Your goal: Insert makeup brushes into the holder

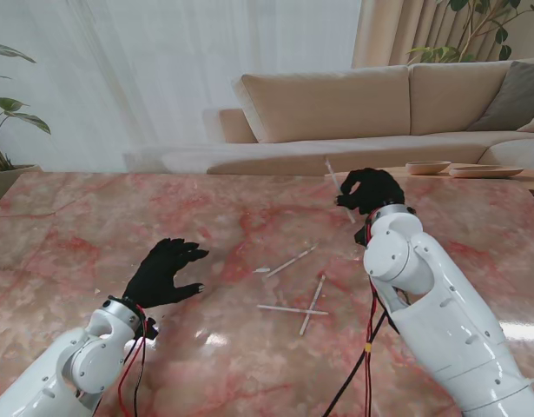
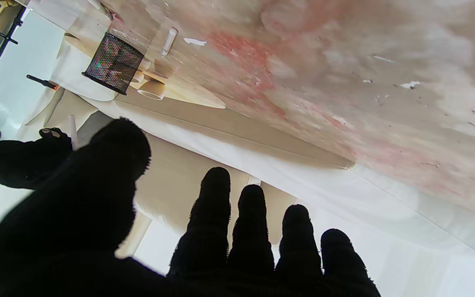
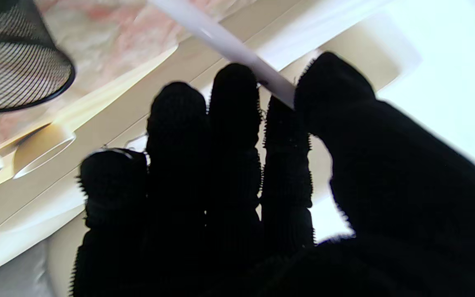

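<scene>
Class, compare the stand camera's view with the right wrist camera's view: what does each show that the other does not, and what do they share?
Only the stand view shows the left hand, open over the marble table, and three white brushes lying loose between the arms. The right wrist view shows the black mesh holder, which the stand view does not show. Both show the right hand shut on a white brush, pinched between thumb and fingers, and both take in the beige sofa behind the table.

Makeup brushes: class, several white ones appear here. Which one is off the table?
The white brush pinched in the right hand, sticking up past its fingers. The other three brushes lie flat on the marble table between the arms.
</scene>
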`<control>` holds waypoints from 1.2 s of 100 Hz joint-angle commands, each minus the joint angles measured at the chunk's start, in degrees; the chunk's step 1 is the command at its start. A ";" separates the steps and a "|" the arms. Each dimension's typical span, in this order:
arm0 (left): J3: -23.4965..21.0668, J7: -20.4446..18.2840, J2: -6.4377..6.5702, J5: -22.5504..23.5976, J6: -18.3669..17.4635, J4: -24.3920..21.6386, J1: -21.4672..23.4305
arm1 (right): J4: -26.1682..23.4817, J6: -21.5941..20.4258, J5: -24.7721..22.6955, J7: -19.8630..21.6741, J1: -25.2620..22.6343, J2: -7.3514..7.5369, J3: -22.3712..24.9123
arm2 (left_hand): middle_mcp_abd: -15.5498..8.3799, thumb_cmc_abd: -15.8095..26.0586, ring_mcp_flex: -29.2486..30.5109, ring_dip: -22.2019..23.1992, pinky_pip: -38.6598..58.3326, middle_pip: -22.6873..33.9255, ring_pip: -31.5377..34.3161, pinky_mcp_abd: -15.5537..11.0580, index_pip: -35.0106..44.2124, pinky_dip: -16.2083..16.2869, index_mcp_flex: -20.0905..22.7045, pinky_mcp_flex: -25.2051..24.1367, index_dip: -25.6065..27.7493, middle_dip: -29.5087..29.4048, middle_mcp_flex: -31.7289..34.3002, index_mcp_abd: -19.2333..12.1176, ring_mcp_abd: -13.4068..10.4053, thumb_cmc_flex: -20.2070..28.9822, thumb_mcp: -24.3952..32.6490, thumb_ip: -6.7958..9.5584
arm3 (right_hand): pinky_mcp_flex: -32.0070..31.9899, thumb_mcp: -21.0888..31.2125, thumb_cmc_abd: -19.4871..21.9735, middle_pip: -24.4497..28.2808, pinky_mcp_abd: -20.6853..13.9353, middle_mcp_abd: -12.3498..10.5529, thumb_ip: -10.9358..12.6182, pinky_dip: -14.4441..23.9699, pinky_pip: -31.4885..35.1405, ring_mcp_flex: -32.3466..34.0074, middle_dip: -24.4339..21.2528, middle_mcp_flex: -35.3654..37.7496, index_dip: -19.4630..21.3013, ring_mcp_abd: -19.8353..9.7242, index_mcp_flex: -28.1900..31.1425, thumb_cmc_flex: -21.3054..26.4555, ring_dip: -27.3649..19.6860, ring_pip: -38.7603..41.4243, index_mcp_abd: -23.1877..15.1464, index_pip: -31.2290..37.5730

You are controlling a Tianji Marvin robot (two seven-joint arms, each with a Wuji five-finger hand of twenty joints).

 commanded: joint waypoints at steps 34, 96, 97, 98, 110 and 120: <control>2.79 -0.53 -0.74 -2.66 0.95 3.46 -3.10 | 17.60 -5.29 8.31 -10.50 6.93 -2.50 6.37 | -0.19 3.04 -3.03 -1.43 -2.97 -1.12 -1.01 -0.14 -1.15 -1.54 0.26 -0.39 -1.30 -1.26 -2.12 0.46 -3.35 -2.80 -3.38 1.74 | 0.56 5.19 0.11 1.11 1.21 2.15 -0.71 2.28 -0.51 3.10 -1.18 3.03 0.27 -0.48 4.38 4.62 1.30 -0.53 -2.94 5.92; 2.70 -2.24 -0.51 -3.11 1.53 3.46 -3.15 | 37.39 -15.85 18.65 -20.75 11.71 -6.35 8.22 | -0.49 3.85 -3.38 -1.13 -3.77 -1.43 -1.94 0.99 -0.91 -3.57 -0.09 -0.07 -1.16 -1.47 -2.32 0.10 -3.51 -2.60 -4.05 2.02 | -1.64 3.61 2.02 0.19 -0.22 0.49 -0.63 3.09 -3.29 2.04 -1.88 1.82 -0.82 -1.79 3.61 3.79 1.29 -3.27 -4.36 4.95; 2.70 -2.32 -0.50 -3.14 1.52 3.44 -3.15 | 37.50 -15.87 18.74 -20.76 11.70 -6.38 8.21 | -0.49 3.89 -3.40 -1.13 -3.74 -1.46 -1.95 1.05 -0.93 -3.56 -0.12 -0.07 -1.17 -1.48 -2.38 0.09 -3.49 -2.61 -4.06 2.02 | -1.70 3.57 2.08 0.13 -0.26 0.44 -0.63 3.09 -3.36 1.97 -1.93 1.76 -0.86 -1.81 3.61 3.75 1.28 -3.33 -4.36 4.95; 2.69 -2.38 -0.49 -3.16 1.51 3.42 -3.15 | 37.63 -15.89 18.82 -20.77 11.70 -6.40 8.20 | -0.49 3.91 -3.39 -1.12 -3.71 -1.47 -1.96 1.09 -0.94 -3.54 -0.14 -0.08 -1.17 -1.48 -2.41 0.09 -3.49 -2.66 -4.10 2.01 | -1.80 3.53 2.12 0.08 -0.31 0.33 -0.63 3.09 -3.44 1.86 -1.97 1.73 -0.90 -1.84 3.60 3.70 1.27 -3.41 -4.37 4.94; 2.78 -2.51 -0.43 -3.02 1.36 3.55 -3.30 | 39.19 -16.19 19.61 -21.31 11.82 -6.76 8.04 | -0.58 4.01 -3.31 -1.08 -3.49 -1.47 -2.09 0.83 -0.99 -3.45 -0.19 -0.19 -1.20 -1.49 -2.31 0.19 -3.67 -2.55 -4.22 2.05 | -2.27 3.03 2.34 -0.53 -0.65 -0.05 -0.71 3.09 -4.24 1.01 -2.45 1.30 -2.33 -2.06 3.12 3.13 1.19 -4.10 -3.67 4.24; 2.82 -2.53 -0.44 -3.11 1.38 3.59 -3.28 | 40.12 -16.83 19.89 -21.48 11.76 -6.86 7.91 | -0.51 3.89 -3.20 -1.03 -3.41 -1.46 -2.13 0.93 -0.95 -3.46 -0.03 -0.20 -1.20 -1.50 -2.25 0.24 -3.51 -2.35 -4.15 2.10 | -3.79 2.87 2.59 -1.55 -1.11 -0.75 -0.78 3.04 -5.43 -0.95 -2.96 -0.02 -4.38 -2.37 2.33 2.60 1.00 -5.11 -3.33 3.51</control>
